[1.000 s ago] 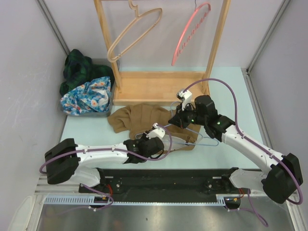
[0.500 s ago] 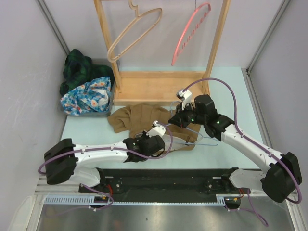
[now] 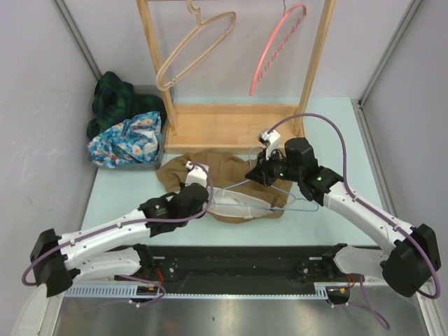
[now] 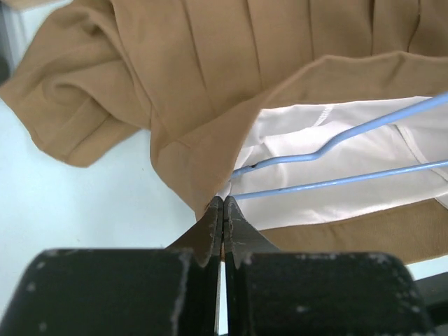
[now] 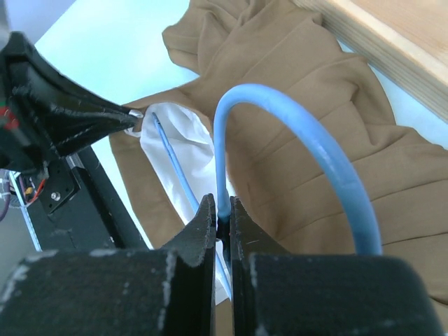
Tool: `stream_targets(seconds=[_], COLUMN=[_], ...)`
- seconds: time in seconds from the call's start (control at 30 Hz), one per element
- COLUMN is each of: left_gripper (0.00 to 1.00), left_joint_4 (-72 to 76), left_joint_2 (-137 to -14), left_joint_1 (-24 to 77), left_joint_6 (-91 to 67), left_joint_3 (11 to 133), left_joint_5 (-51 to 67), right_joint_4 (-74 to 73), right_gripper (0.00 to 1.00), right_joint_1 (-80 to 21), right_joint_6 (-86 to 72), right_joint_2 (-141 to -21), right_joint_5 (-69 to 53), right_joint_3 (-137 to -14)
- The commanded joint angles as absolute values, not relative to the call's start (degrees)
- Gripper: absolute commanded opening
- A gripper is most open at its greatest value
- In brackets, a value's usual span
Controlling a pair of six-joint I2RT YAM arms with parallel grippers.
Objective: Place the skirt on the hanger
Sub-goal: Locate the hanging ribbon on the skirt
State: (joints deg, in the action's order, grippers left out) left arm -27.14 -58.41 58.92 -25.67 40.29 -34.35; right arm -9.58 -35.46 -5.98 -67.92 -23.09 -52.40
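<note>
A pale green table (image 3: 336, 119), enclosed by grey walls (image 3: 42, 105), is seen with a wooden rack (image 3: 231, 127) at its far side. Just near of the rack's base, a tan pleated skirt (image 3: 213, 168) is spread flat, its white lining exposed at the open waist. A blue wire hanger (image 5: 260, 93) is laid into that opening. The hanger's hook is clamped at its base in the right gripper (image 5: 221, 210). The skirt's waist edge is pinched in the left gripper (image 4: 222, 210), its jaws pressed together.

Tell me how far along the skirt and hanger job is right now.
Done: one end of the blue hanger sits inside the open waist of the skirt, against the white lining. In hand: left gripper shut on the waist edge, right gripper shut on the hanger's hook. Left: getting the waist over the rest; the hanger and the waist edge are held up off the table.
</note>
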Motion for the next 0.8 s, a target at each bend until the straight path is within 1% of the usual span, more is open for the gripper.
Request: stream_targets(seconds=[0.0, 0.27, 0.77], left_gripper=[0.0, 0.0, 0.0], left_joint_4=[-25.84, -27.42, -30.41], left_joint_2=[-55.02, -51.16, -46.76], left_joint_1=[56.43, 54.58, 54.32], left_joint_6=[-29.18, -33.31, -37.18], left_joint_3=[37.36, 34.37, 32.78], left_joint_5=[-28.48, -28.83, -32.6], right_joint_4=[-8.79, -8.35, -11.16], right_gripper=[0.0, 0.0, 0.0], right_joint_1=[-35.07, -34.89, -34.01], right_joint_6=[-6.85, -6.68, -5.89], right_joint_2=[-64.6, -62.75, -59.94], right_joint_5=[-24.61, -27.25, -24.61], right_joint_3=[-53.88, -52.82, -48.96])
